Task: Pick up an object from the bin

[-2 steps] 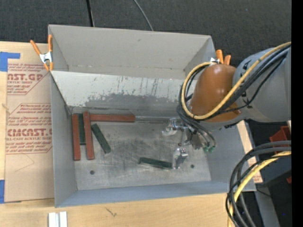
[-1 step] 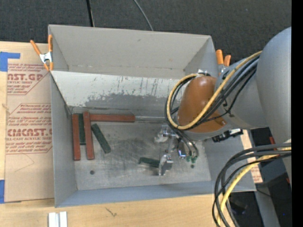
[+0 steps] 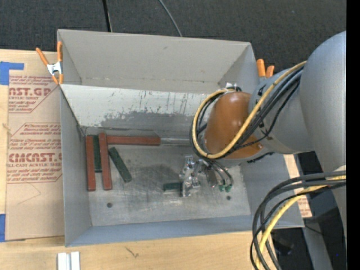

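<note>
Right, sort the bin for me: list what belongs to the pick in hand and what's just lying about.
In the job:
gripper, low at the right of the bin
small dark green piece, right beside it on its left

Lying about:
two red-brown bars at the left
dark green bar between them
slanted dark green bar beside them
red-brown bar along the back wall

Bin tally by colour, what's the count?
Red-brown flat bars: 3 (one crosswise at the back, two upright at the left)
Dark green flat bars: 3 (one between the upright red pair, one slanted, one short by the claw at)
Total: 6
</note>
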Robot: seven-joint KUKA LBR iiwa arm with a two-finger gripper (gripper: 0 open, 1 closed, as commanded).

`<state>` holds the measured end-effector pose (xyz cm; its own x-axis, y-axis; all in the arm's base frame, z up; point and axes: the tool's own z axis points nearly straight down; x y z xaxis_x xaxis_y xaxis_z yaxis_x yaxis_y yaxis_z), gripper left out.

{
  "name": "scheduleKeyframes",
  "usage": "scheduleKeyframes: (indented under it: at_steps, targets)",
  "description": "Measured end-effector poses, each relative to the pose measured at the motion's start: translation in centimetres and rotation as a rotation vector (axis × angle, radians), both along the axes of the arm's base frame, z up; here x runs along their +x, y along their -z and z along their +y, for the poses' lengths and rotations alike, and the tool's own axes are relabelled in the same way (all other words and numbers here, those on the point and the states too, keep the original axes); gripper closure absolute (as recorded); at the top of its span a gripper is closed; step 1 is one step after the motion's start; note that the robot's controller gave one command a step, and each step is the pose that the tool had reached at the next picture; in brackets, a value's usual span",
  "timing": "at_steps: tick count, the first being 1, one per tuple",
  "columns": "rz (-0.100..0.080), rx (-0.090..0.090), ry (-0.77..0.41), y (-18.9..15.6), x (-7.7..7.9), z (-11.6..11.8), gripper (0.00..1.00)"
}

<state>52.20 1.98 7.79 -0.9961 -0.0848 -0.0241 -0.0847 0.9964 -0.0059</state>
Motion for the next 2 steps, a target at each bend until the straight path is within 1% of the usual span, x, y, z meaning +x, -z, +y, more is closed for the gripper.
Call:
scheduleKeyframes:
  at_steps: [1, 2]
  targets:
    - [0.0, 0.0, 0.0, 0.0, 0.0, 0.0, 1.0]
    - [0.004, 0.0, 0.0, -0.21, 0.0, -0.01, 1.0]
